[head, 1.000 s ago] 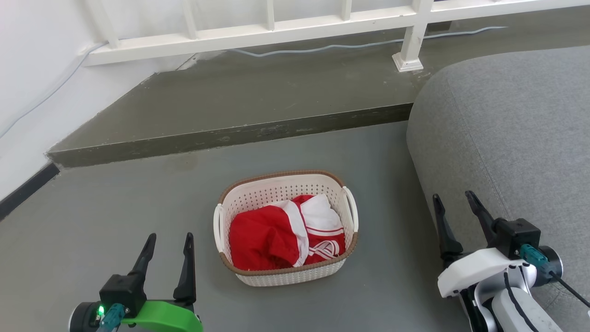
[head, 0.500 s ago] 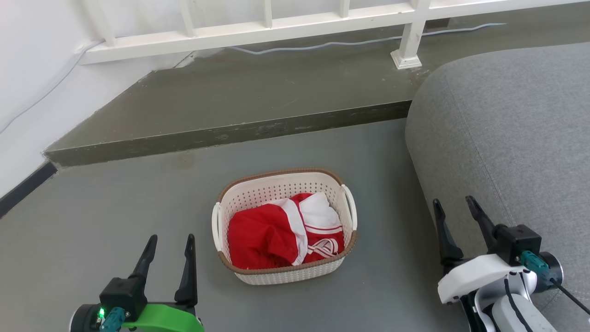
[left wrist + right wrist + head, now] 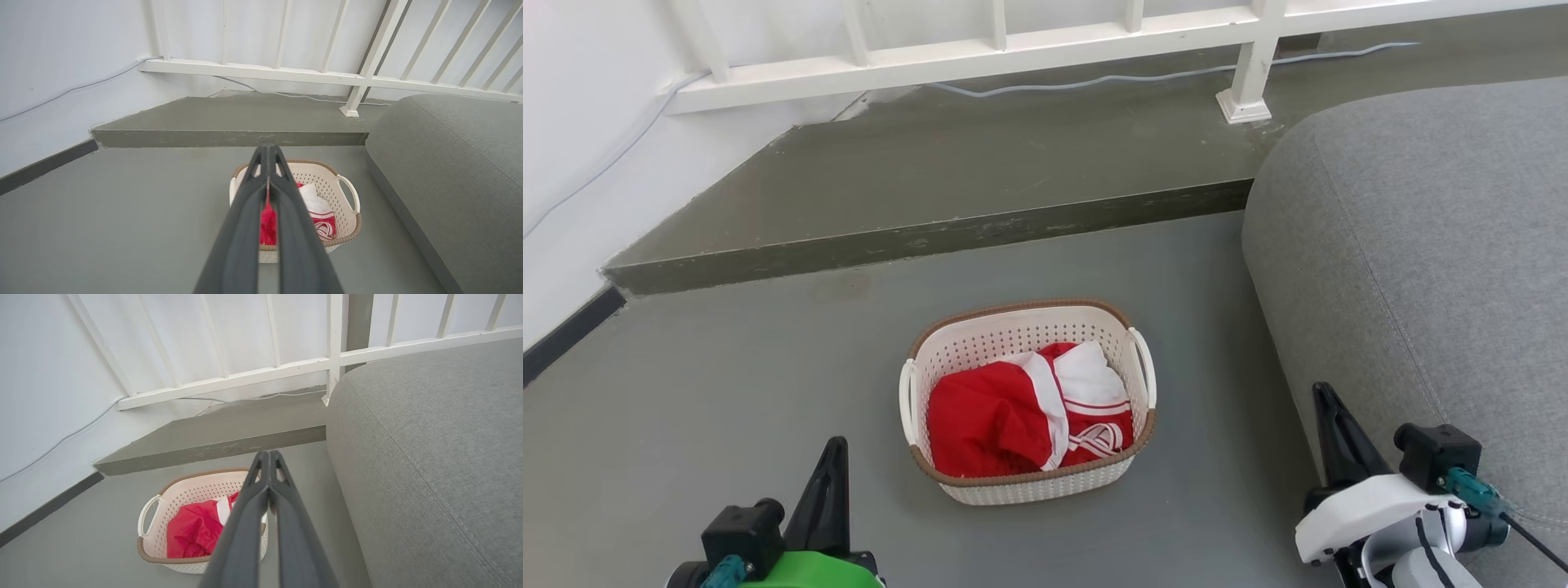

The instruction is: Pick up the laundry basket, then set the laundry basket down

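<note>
- Nearest me: my left claw [image 3: 833,449] is pinched fully closed on nothing. It sits near-left of the small cream-white perforated plastic laundry basket [image 3: 1033,488] with the brown woven-look rim, well apart from it.
- My right claw [image 3: 1323,396], same deal: fingers pressed together, empty, off to the basket's near-right, not touching it.
- The basket stands flat on the grey floor [image 3: 727,392] between them, with a crumpled red-and-white garment [image 3: 988,425] inside.
- Progress-wise I honestly can't call it. A basket on the floor with nobody holding it looks the same waiting for a lift as it does once it's been put back down.
- Right of the basket is the grey fabric sofa [image 3: 1421,245]. Behind the basket is the dark raised concrete step [image 3: 947,237], then the white railing [image 3: 1029,53].
</note>
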